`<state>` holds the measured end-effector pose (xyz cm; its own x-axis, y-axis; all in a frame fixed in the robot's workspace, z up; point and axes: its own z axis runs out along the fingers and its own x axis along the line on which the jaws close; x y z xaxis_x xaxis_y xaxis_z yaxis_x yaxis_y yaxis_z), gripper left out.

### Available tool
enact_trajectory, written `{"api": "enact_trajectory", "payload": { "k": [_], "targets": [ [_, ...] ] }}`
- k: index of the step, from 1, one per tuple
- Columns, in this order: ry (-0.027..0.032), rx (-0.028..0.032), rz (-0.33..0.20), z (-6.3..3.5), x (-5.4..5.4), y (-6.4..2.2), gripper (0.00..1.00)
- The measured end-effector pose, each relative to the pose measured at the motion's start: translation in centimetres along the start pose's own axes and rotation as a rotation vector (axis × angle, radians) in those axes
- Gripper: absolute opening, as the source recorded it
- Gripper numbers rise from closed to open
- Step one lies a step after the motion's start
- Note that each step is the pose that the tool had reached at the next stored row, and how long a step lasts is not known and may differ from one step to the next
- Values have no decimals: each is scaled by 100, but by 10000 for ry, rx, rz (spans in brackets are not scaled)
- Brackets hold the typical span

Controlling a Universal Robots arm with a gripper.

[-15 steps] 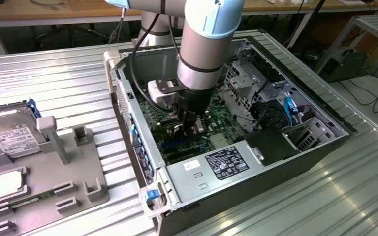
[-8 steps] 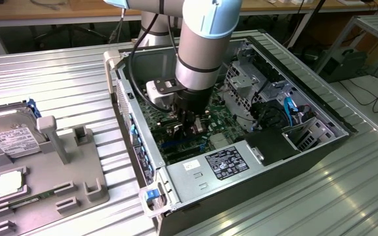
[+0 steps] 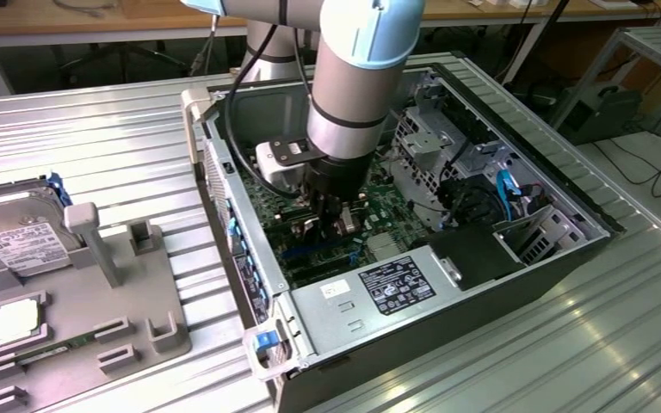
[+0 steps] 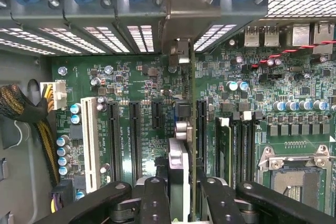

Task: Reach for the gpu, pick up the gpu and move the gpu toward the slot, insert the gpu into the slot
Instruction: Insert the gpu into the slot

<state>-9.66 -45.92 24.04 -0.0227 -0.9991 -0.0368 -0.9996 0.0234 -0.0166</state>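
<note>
The insertion step looks to be in hand: the gripper is clamped on the gpu, holding it on edge inside the open computer case that lies on the ribbed metal desk, directly above the green motherboard. The card is thin and dark, seen edge-on, its silver bracket up against the case's rear wall. Its lower edge seems lined up with the slot; seating it calls for a straight, square press down, judging by this.

Edge-on gpu in gripper, over green motherboard.
</note>
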Motion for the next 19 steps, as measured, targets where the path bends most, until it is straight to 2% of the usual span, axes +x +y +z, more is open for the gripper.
{"api": "enact_trajectory", "payload": {
  "k": [4, 19],
  "targets": [
    [11, -5, 0, -55, -1, 0, 28],
    [15, -19, -146, -19, 2, 20, 28]
  ]
}}
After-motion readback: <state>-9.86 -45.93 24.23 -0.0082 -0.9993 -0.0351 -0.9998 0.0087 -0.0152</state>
